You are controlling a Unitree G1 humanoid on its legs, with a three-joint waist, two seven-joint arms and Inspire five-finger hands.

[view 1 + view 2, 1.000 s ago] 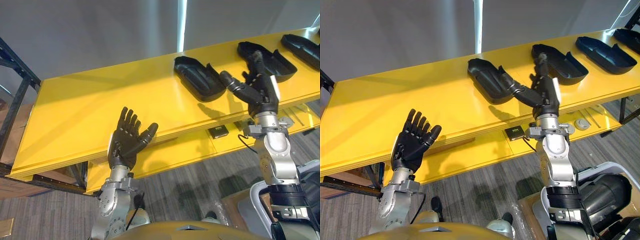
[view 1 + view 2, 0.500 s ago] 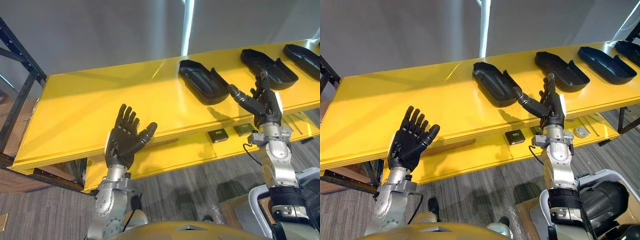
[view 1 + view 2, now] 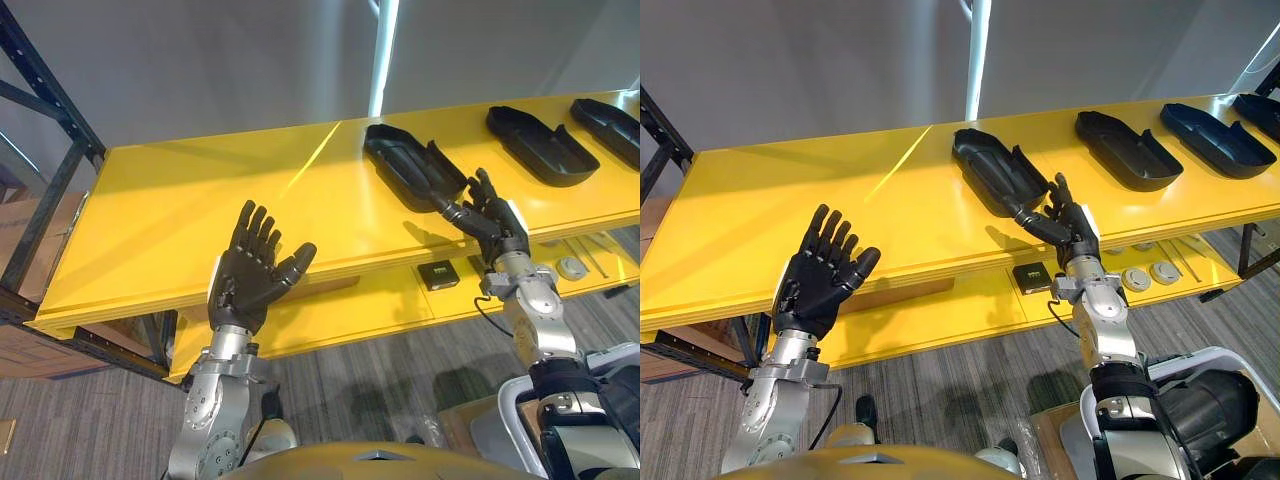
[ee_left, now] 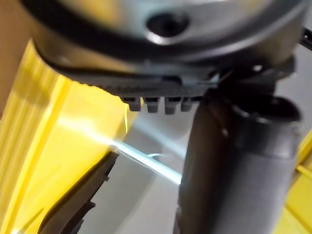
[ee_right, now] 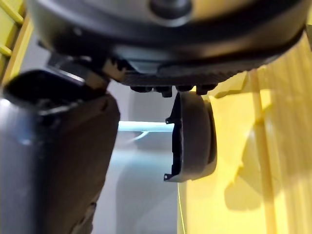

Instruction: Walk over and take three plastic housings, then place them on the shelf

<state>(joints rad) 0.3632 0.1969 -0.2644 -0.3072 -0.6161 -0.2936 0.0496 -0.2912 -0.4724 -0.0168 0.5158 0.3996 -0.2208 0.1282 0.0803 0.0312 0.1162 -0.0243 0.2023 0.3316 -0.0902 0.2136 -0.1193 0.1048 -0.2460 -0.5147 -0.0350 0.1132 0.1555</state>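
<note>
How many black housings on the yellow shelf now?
4 housings: one by the right hand, two farther right, one cut off at the edge; more may be hidden.

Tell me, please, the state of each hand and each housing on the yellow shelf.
Left hand: open, raised, empty.
Right hand: open, empty, beside the first housing's near end.
First housing: lying hollow side up on the shelf.
Second housing: lying hollow side up.
Third housing: lying hollow side up.

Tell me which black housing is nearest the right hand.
The leftmost housing in the row on the yellow shelf: the open right hand is just by its near end. The other housings lie farther to the robot's right.
</note>
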